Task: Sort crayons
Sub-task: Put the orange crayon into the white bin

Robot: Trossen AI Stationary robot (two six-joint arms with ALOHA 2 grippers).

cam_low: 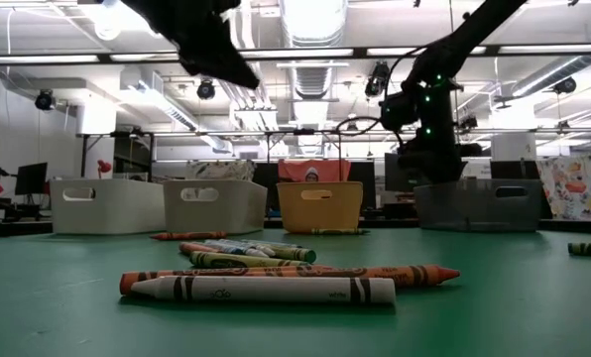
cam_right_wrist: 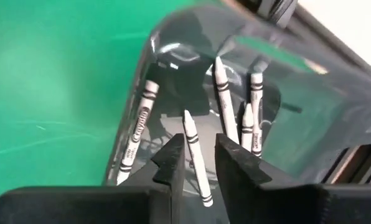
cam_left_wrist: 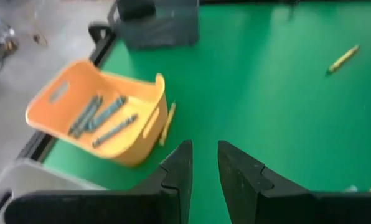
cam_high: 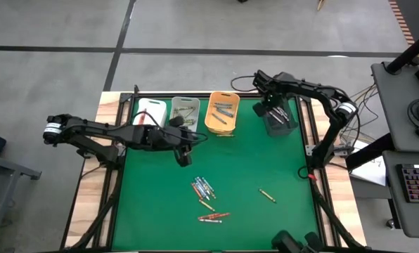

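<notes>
I see my right gripper (cam_right_wrist: 200, 163) over the dark translucent plastic bin (cam_right_wrist: 173, 50), fingers parted, a white paper-wrapped crayon (cam_right_wrist: 195, 155) between them; left gripper (cam_left_wrist: 205, 171) slightly parted, empty.

green table (cam_high: 266, 169) with four bins (cam_high: 222, 112) and scattered crayons (cam_high: 204, 188)

A loose cluster of crayons (cam_high: 207, 199) lies flat mid-bench toward the near edge; one yellow crayon (cam_high: 267, 195) lies alone to their right. White crayons (cam_right_wrist: 223, 102) lie in the dark bin (cam_high: 280, 118).
</notes>
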